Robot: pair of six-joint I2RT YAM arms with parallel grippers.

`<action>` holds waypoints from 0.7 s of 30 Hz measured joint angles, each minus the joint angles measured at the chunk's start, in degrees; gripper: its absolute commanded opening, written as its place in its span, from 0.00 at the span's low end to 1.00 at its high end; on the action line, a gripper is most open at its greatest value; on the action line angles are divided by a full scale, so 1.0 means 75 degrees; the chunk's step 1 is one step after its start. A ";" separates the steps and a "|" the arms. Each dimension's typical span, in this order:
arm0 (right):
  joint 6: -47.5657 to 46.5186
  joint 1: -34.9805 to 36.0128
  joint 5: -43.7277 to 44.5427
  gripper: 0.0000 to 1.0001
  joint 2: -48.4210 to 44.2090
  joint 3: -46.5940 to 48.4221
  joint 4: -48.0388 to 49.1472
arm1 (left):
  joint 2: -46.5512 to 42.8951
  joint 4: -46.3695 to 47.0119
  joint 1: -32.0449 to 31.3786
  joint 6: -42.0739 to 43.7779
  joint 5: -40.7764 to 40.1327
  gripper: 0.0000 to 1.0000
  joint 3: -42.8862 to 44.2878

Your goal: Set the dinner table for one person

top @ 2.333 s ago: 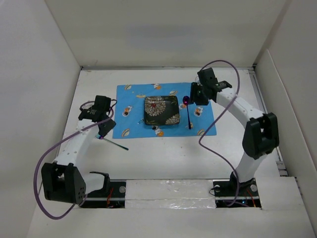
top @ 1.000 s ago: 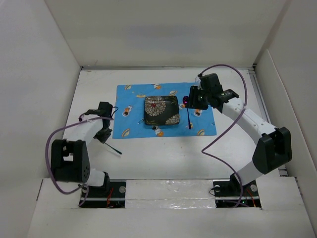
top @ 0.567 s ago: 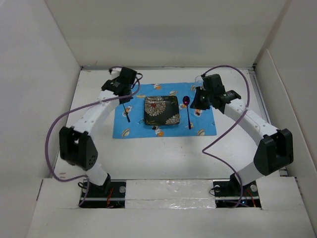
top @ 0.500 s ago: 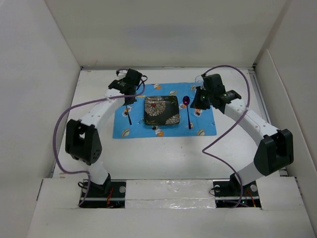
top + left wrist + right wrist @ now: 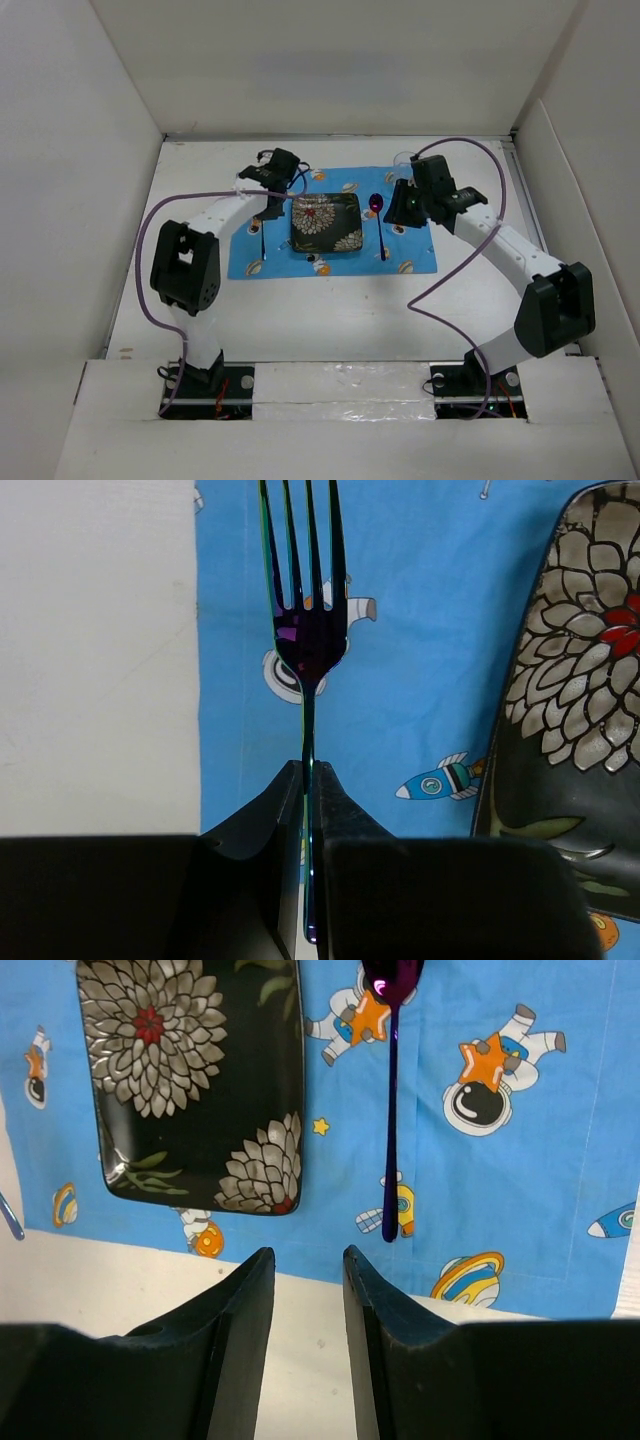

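A dark iridescent fork is pinched by its handle in my shut left gripper, tines pointing away over the blue cartoon-print cloth. From above, the fork hangs over the cloth's left part, below the left gripper. The black floral plate lies mid-cloth, just right of the fork. A purple spoon lies on the cloth right of the plate. My right gripper is open and empty, hovering above the cloth's right part beside the spoon. The white dinner table carries it all.
White upright panels close the table in on the left, back and right. A purple cable loops off the right arm and another off the left arm. Both arm bases sit at the near edge.
My left arm swung from the table's left side to the cloth, carrying the fork to just left of the plate. The right gripper eased slightly right of the spoon, which stayed put.
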 measured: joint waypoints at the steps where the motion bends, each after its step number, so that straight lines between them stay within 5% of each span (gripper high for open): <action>1: 0.0006 0.0000 0.0020 0.39 0.0000 -0.0044 0.0000 | 0.0038 0.0032 -0.0026 0.0009 0.0006 0.00 0.0000; 21: 0.0006 0.0000 0.0085 0.40 -0.0093 -0.0117 -0.0012 | 0.1539 0.0755 -0.0175 0.0009 0.0017 0.00 0.0117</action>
